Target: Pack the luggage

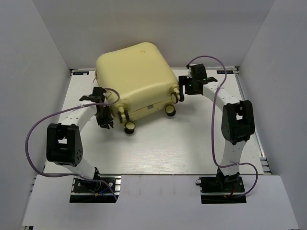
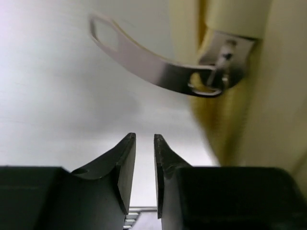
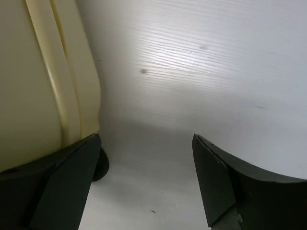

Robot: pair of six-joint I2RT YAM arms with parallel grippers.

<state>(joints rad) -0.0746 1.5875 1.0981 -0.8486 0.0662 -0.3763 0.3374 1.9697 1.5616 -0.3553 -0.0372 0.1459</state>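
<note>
The luggage [image 1: 136, 72] is a pale yellow hard-shell suitcase lying shut on the white table, wheels [image 1: 129, 127] toward the arms. My left gripper [image 1: 104, 116] is at its left side, fingers [image 2: 125, 163] only narrowly open with nothing between them. Just beyond the tips, a silver zipper pull [image 2: 153, 69] hangs from the suitcase's seam [image 2: 283, 96]. My right gripper [image 1: 184, 86] is at the right side near a wheel. It is wide open [image 3: 146, 139] over bare table, with the yellow shell [image 3: 33, 86] and a black wheel [image 3: 101, 165] beside its left finger.
White enclosure walls [image 1: 43, 57] close in the table [image 1: 158, 148] on the left, back and right. Purple cables [image 1: 213, 120] loop from both arms. The table's metal edge rail [image 1: 261, 153] runs along the right side.
</note>
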